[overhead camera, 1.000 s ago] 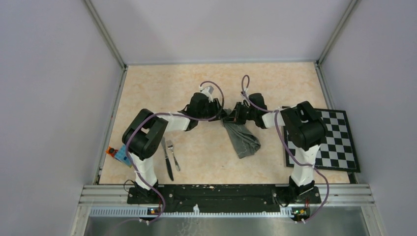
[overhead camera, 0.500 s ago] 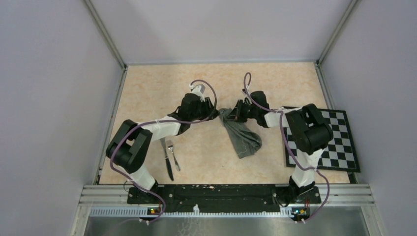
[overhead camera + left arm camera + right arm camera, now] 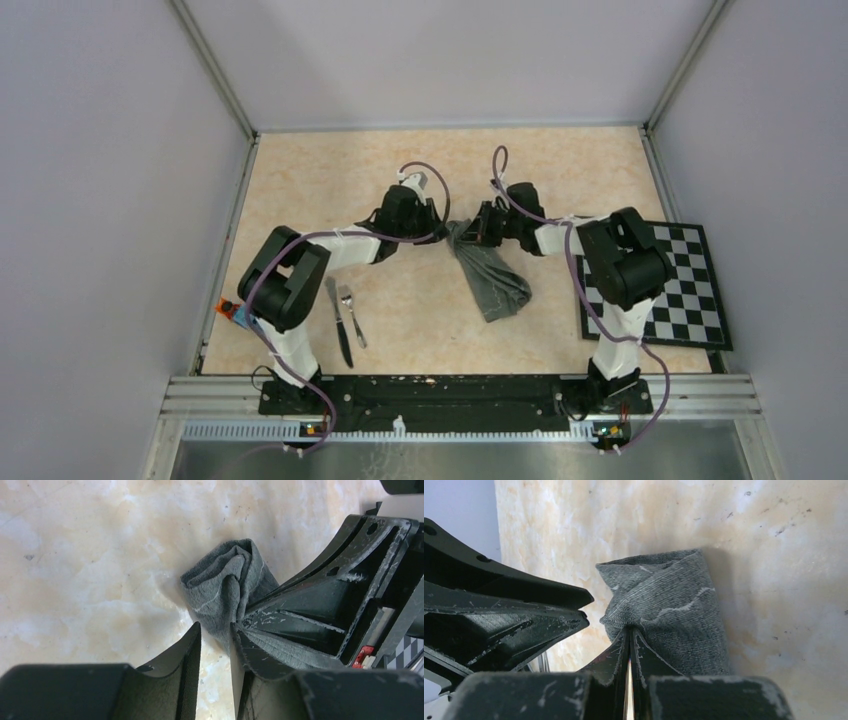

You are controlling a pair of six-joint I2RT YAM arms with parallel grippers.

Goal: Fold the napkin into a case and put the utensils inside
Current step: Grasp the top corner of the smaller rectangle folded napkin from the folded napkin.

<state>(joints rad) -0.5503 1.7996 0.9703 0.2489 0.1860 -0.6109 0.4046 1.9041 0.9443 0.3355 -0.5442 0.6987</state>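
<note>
The napkin [image 3: 495, 280] is not folded flat. It lies on the table [image 3: 300, 180] as a crumpled dark grey strip, near the middle and slightly right of centre. One end is bunched up at the far side, and the rest trails back towards the near right.

The right tool [image 3: 629, 630] is clenched on that bunched end. In the right wrist view its two fingers are pressed together with a fold of the cloth pinched between their tips. The lighter stitched line of the hem wanders across the gathered fabric just beyond them.

The left tool [image 3: 215, 627] faces it from the other side, very close. Its fingers [image 3: 187, 650] stand apart, with a strip of bare table showing through the gap, so it is released. A hanging edge of the napkin reaches down to about the fingertips, close against the finger on the right of the view. I cannot tell whether it touches.

The knife [image 3: 340, 320] and the shorter fork [image 3: 352, 315] lie side by side on the table. They are near the left arm's base and well apart from the cloth. A black-and-white checkered board [image 3: 660, 285] lies at the right edge.
</note>
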